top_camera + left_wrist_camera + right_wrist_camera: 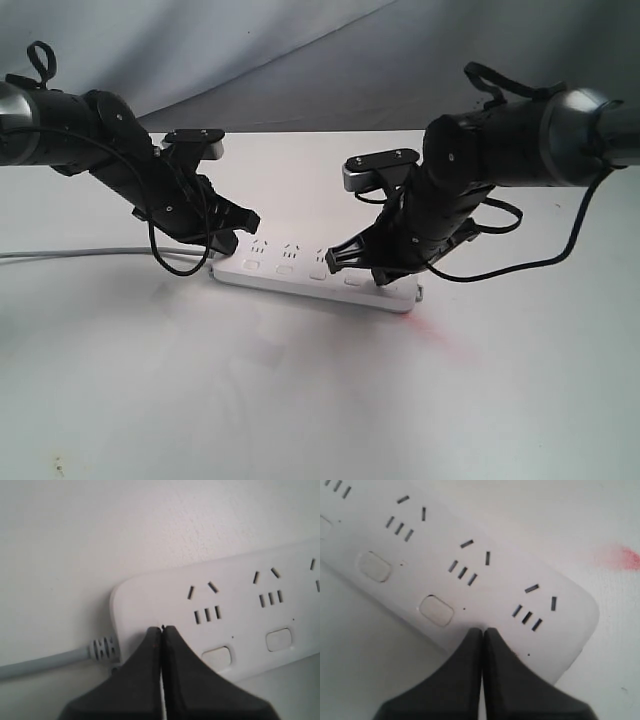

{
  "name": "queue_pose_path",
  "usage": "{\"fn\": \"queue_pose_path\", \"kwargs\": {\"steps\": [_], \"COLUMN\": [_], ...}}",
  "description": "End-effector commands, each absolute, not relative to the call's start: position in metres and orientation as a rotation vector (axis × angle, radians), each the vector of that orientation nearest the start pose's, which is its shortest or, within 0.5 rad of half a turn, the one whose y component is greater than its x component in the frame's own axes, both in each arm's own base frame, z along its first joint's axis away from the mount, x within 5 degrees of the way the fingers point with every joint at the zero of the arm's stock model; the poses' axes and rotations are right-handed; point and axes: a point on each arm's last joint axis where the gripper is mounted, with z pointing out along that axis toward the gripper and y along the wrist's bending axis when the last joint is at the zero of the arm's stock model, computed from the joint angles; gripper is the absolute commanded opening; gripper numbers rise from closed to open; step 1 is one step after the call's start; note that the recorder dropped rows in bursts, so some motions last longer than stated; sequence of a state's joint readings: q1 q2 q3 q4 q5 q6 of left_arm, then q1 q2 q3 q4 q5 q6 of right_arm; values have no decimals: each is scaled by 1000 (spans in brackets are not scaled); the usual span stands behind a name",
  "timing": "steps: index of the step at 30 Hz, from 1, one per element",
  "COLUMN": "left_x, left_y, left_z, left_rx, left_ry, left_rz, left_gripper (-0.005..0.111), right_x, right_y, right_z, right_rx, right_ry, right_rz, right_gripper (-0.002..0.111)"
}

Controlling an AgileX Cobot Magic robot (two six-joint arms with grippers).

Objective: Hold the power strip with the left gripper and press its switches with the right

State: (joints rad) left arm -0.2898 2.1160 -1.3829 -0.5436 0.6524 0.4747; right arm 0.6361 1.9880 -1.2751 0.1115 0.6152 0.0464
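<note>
The white power strip (300, 272) lies flat on the table, its grey cord (70, 253) running off to the left. My left gripper (230, 246) is shut, and its closed tips (162, 627) rest on the strip's cord end beside the first switch (216, 656). My right gripper (383, 279) is shut too. Its closed tips (483, 629) bear down on the strip's far end, below the last socket (534, 609). That socket's switch is hidden under the jaws. Two other switches (436, 610) (374, 566) show beside them.
A white table (300, 400) carries everything, with a grey backdrop (300, 50) behind it. A faint red smear (440, 338) marks the table just right of the strip's end. Black cables (520, 262) hang loose from both arms.
</note>
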Motion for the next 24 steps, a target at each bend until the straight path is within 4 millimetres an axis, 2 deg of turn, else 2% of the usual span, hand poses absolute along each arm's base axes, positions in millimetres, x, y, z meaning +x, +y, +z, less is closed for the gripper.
{"fn": "queue_pose_path", "kwargs": {"steps": [1, 14, 24], "left_x": [397, 397, 397], "left_y": [-149, -149, -149], "left_z": [131, 131, 131], "left_rx": [510, 510, 510], "left_ry": [2746, 2746, 2746], "left_rz": [-519, -519, -519], "left_gripper": [0, 0, 0], "right_x": [313, 317, 317], "right_y": [241, 245, 253], "right_z": [169, 164, 156], "right_rx": [-729, -704, -695], "right_ry": [2685, 2658, 2654], "right_rz": [310, 341, 448], "right_gripper": [0, 0, 0]}}
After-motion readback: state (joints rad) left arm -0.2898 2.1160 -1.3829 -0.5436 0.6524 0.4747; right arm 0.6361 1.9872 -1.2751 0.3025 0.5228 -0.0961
